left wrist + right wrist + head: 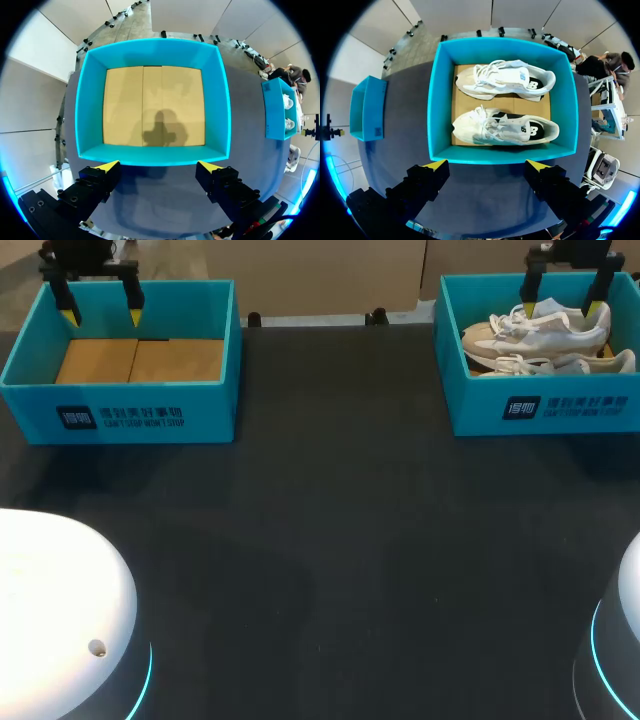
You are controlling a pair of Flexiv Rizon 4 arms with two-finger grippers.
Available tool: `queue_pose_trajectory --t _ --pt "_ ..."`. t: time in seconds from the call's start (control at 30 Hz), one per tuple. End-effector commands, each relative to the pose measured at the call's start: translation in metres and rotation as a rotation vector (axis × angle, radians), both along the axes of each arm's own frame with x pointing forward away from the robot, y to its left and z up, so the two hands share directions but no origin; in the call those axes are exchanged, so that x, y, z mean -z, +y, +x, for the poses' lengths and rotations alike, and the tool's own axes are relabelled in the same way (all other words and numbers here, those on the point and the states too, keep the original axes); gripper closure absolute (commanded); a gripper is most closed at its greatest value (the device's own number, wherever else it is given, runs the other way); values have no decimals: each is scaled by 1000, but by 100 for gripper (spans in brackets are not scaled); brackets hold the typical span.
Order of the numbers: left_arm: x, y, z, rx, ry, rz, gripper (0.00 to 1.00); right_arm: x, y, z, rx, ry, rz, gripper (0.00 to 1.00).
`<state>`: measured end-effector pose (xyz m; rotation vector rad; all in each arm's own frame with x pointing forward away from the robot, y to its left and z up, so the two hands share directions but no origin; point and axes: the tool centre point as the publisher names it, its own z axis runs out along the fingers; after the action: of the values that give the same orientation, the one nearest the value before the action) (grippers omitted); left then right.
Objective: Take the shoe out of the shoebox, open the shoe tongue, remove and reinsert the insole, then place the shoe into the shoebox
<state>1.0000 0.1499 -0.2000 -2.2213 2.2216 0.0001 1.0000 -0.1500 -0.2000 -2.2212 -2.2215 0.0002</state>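
**Both claws spread wide, nothing gripped**

Your right gripper (562,312) hangs above the right shoebox (545,410) at the table's (330,540) far right. Its yellow-tipped fingers are spread wide and are clear of the shoes below. A far shoe (540,328) and a near shoe (575,365), both white, lie side by side on that box's brown floor, toes pointing left. Your left gripper (101,317) hangs above the left shoebox (150,415) at the far left. It is spread just as wide, with only that box's cardboard floor beneath it.
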Motion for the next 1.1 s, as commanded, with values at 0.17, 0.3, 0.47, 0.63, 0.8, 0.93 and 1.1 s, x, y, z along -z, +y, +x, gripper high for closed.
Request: queue_pose_trajectory --t 0.17,0.3,0.47,0.63,0.8,0.93,1.1 --pt "0 0 0 0 0 0 0 0 0 0 0 0 0 0" --pt "0 0 0 0 0 0 0 0 0 0 0 0 0 0" --pt "0 0 0 0 0 0 0 0 0 0 0 0 0 0" --pt "0 0 0 0 0 0 0 0 0 0 0 0 0 0" --pt "0 0 0 0 0 0 0 0 -12 -2 24 -17 -7 0" --pt "0 0 0 0 0 0 0 9 -30 -7 31 -28 -6 0" --pt "0 0 0 0 0 0 0 21 -54 -11 4 -68 -11 0"
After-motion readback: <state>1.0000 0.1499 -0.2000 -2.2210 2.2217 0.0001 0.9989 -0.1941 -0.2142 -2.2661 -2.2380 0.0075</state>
